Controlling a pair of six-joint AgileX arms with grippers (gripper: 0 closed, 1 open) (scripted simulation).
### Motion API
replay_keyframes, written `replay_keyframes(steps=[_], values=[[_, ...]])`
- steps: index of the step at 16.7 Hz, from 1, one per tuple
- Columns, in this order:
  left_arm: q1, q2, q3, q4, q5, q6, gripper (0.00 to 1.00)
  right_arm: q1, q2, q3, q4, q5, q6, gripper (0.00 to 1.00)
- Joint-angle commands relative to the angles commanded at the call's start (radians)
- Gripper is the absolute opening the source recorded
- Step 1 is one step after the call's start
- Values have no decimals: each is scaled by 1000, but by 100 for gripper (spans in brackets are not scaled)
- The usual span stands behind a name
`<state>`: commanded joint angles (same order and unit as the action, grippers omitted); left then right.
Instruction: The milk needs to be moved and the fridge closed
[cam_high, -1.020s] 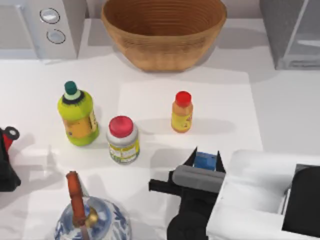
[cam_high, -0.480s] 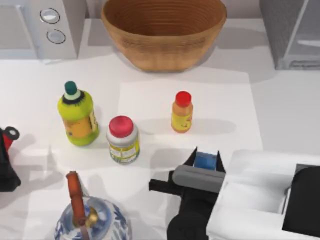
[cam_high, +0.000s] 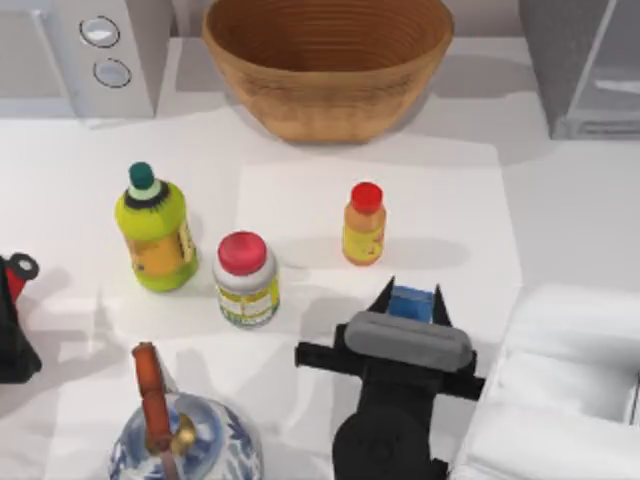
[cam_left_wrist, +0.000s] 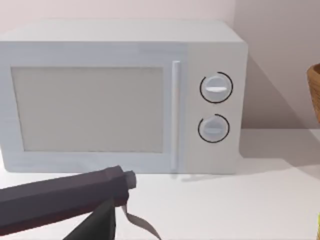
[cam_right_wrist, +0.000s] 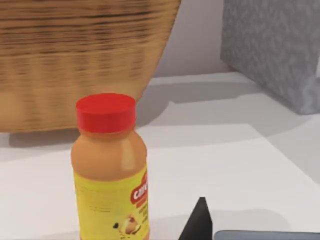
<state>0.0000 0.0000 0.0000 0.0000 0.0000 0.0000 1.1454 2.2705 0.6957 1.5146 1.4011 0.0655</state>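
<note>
The milk shows as a small blue-topped carton near the table's front, right of centre. My right gripper is shut on it, one dark finger on each side. One of its fingertips rises at the bottom of the right wrist view. The fridge stands at the far right corner with speckled grey walls, also seen as a grey block from the right wrist, and its pale door panel is swung open. My left gripper is parked at the table's left edge.
An orange bottle with a red cap stands just beyond the milk. A red-lidded jar, a green bottle and a blue-white teapot are to the left. A wicker basket and a white microwave line the back.
My right gripper has shifted slightly toward the far side with the milk between its fingers, and the arm behind it has swung. The left arm has stayed still.
</note>
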Motion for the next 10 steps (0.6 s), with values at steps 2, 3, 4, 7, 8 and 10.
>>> replay_keyframes(steps=[2, 3, 4, 7, 8, 10], values=[[0, 0, 0, 0, 0, 0, 100, -1, -21, -7, -22, 0, 3, 0], [0, 0, 0, 0, 0, 0, 100, -1, -22, -7, -23, 0, 3, 0], [0, 0, 0, 0, 0, 0, 100, -1, -22, -7, -23, 0, 3, 0], [0, 0, 0, 0, 0, 0, 100, -14, -31, -10, -27, -12, 4, 0], [0, 0, 0, 0, 0, 0, 100, -35, -51, -21, -41, -33, 3, 0], [0, 0, 0, 0, 0, 0, 100, -104, -107, -53, -80, -102, -3, 0]])
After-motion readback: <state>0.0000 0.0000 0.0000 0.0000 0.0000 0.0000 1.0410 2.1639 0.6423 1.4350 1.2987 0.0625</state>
